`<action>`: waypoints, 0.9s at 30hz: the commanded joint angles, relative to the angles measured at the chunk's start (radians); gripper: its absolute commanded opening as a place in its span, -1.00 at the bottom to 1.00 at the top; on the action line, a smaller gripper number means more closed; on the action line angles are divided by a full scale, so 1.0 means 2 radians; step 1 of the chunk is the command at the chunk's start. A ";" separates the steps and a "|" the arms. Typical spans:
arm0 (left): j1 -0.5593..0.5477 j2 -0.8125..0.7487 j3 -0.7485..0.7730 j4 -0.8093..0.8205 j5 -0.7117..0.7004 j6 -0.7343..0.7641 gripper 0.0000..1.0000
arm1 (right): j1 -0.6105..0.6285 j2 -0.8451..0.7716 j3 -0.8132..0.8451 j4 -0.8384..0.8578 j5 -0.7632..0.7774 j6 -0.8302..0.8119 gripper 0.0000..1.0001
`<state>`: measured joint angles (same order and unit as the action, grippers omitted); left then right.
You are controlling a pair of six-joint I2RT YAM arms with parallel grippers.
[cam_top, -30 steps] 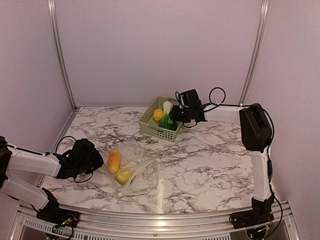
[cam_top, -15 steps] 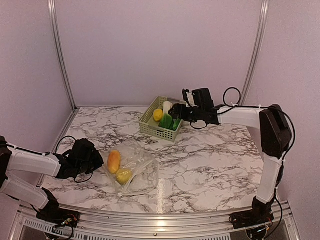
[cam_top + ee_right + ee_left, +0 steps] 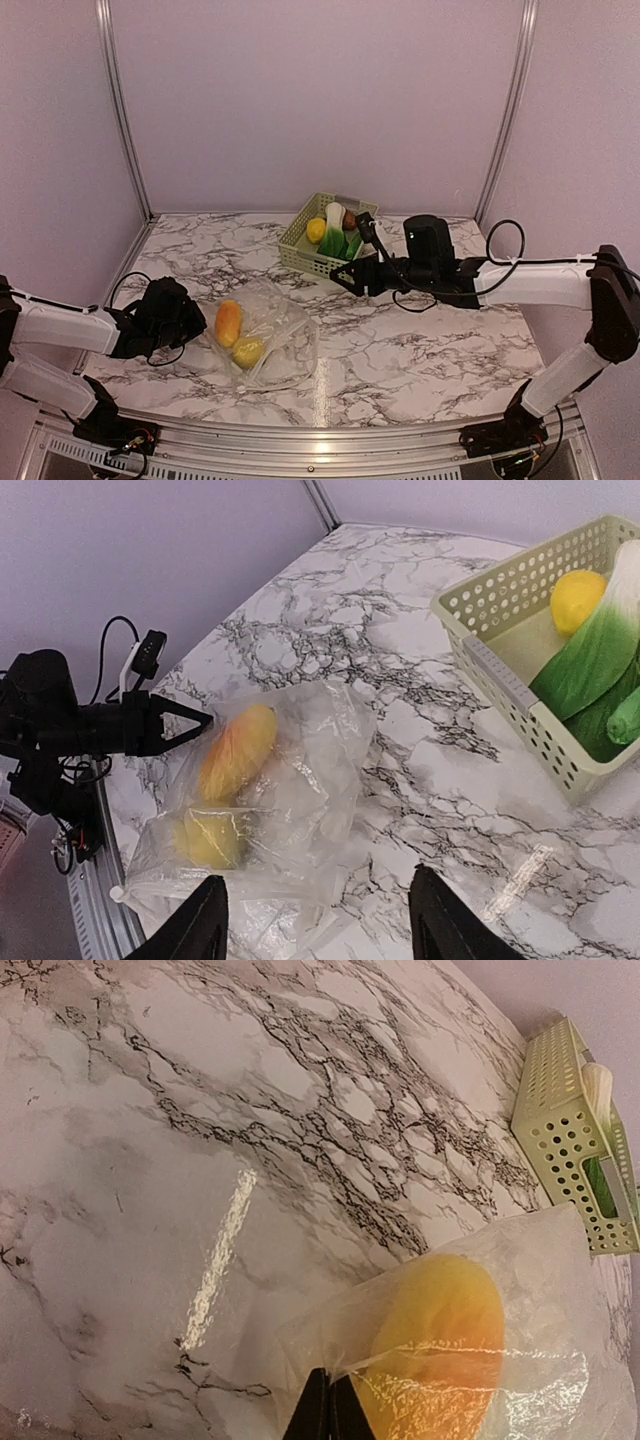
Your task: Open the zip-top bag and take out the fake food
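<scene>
Here, the mango [image 3: 228,322] (inside the zip-top bag [image 3: 287,346]) lies lengthwise front-to-back.

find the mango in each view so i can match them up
Top external: the mango lies left of centre, inside the zip-top bag.
Left wrist: the mango is at bottom right.
Right wrist: the mango is left of centre.
Shared landmark: the pale green basket.
</scene>
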<state>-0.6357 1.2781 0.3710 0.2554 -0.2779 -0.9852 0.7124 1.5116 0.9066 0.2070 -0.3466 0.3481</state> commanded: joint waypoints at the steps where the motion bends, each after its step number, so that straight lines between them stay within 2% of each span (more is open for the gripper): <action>1: 0.003 -0.016 -0.007 -0.023 -0.001 0.000 -1.00 | 0.038 -0.043 -0.053 0.025 -0.012 -0.012 0.11; 5: 0.003 -0.020 -0.008 -0.023 -0.001 0.001 -1.00 | 0.086 -0.058 -0.110 0.059 -0.002 -0.022 0.00; 11: 0.002 -0.017 -0.009 -0.022 0.009 0.004 -1.00 | 0.125 0.006 -0.146 0.149 0.013 -0.053 -0.03; 16: 0.002 -0.015 -0.007 -0.022 0.017 0.008 -1.00 | 0.147 0.093 -0.109 0.207 0.024 -0.090 -0.06; 23: 0.002 -0.009 -0.001 -0.021 0.029 0.015 -1.00 | 0.170 0.193 -0.044 0.243 0.035 -0.135 -0.11; 25: 0.001 -0.009 -0.002 -0.017 0.032 0.016 -1.00 | 0.172 0.212 -0.032 0.251 0.035 -0.141 -0.07; 27: 0.000 -0.007 -0.002 -0.012 0.037 0.018 -1.00 | 0.173 0.232 -0.019 0.256 0.029 -0.147 0.06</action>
<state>-0.6357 1.2541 0.3672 0.2413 -0.2314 -0.9749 1.0492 1.9133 0.8112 0.6525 -0.2939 0.1078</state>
